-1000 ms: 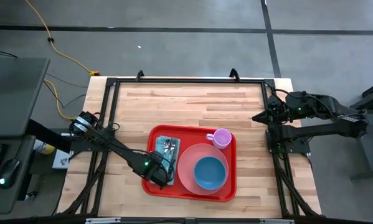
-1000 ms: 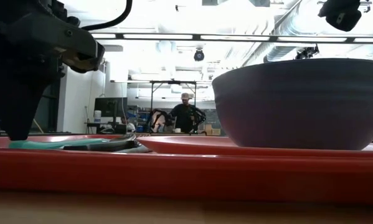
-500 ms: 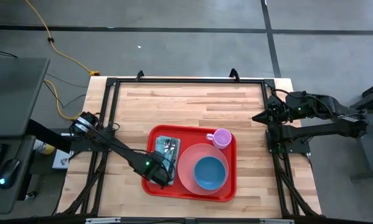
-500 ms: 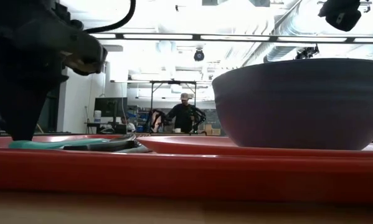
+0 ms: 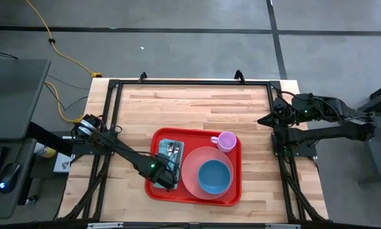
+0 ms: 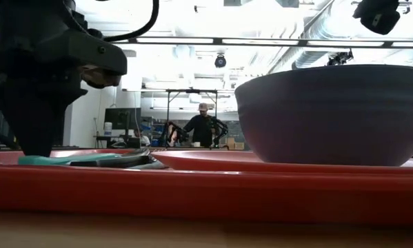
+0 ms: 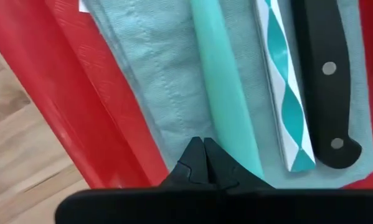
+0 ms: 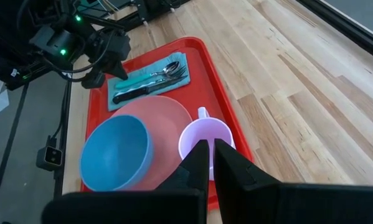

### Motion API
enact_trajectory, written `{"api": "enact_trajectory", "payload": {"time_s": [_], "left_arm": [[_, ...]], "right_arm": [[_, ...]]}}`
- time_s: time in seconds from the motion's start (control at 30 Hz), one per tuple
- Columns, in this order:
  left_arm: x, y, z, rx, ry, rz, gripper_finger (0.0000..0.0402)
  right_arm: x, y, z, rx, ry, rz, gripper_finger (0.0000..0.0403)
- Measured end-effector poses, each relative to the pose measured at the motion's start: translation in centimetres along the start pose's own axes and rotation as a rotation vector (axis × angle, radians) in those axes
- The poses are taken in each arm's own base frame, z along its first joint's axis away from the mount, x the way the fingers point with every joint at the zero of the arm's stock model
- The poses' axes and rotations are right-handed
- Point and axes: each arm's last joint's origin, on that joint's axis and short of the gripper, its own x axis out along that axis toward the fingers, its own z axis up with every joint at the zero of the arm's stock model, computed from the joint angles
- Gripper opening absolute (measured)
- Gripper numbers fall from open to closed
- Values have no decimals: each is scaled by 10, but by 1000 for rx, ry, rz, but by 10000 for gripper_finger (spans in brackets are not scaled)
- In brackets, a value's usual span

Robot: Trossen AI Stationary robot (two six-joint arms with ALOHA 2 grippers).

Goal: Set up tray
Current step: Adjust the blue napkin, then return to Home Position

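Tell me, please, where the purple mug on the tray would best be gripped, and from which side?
Probably by its rim, coming straight down. The purple mug stands upright and open-topped in the tray's far right corner, so one wall fits between the jaws. Its handle points left toward the cutlery; the pink plate crowds its near side, so the right side is freest.

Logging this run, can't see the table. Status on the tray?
Left gripper shut, low over the napkin at the tray edge. Right gripper shut, parked off to the side. Tray set; nothing in the way.
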Motion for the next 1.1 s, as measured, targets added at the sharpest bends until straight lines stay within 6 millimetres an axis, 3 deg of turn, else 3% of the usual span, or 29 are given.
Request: {"api": "enact_trajectory", "payload": {"time_s": [0.33,0.5,0.63,0.87,1.1], "left_arm": [[-1,0,1,-1,-49,-4,13],[-17,3,4,-17,-320,-50,30],[-35,7,-1,-6,-560,-102,36],[-57,25,-13,4,-808,-105,38],[-79,33,-5,-36,-1128,-217,39]], "right_arm": [[0,0,0,-10,5,11,0],[-7,1,-2,-20,-11,55,0],[-25,-1,-8,-3,-97,101,0],[-74,-13,-33,63,-332,145,0],[-101,-23,-56,134,-477,169,0]]}}
